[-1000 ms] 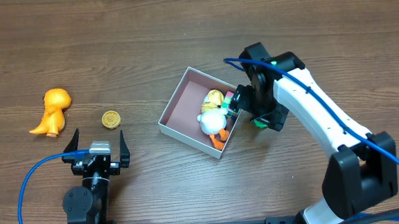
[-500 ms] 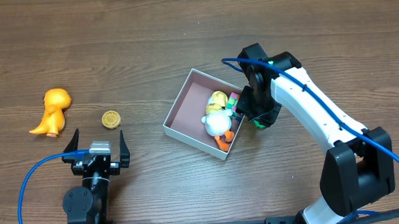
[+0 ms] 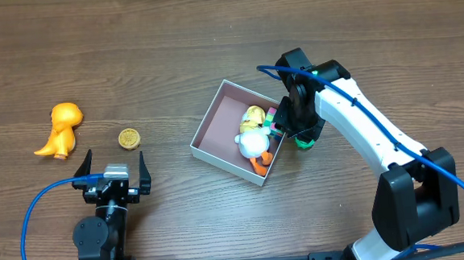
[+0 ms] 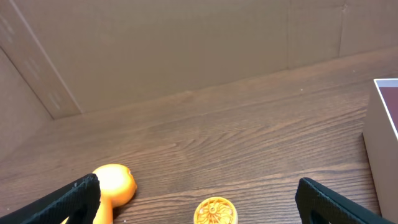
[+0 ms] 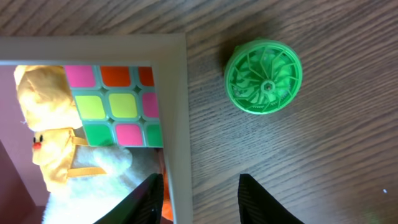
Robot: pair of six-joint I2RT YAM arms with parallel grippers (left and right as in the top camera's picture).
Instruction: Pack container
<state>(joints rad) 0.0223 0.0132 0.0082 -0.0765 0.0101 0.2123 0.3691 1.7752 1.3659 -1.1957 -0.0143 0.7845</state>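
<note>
Inside the container [image 3: 215, 119] sit a duck [image 3: 251, 141] and cube [image 5: 118, 102]; green wheel [image 5: 263, 77], orange dinosaur [image 3: 61, 128] and gold disc [image 3: 128, 139] lie outside. My right gripper [image 5: 200, 199] straddles its wall half-spread, pinching nothing; left gripper [image 3: 111, 165] gapes wide.

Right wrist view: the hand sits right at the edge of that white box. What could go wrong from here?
1. The right hand straddles the wall of the container, one finger inside, one outside; closing and pulling might drag or tip it and spill the toys.
2. The green wheel lies just outside that wall, so the outer finger could knock it away.
</note>
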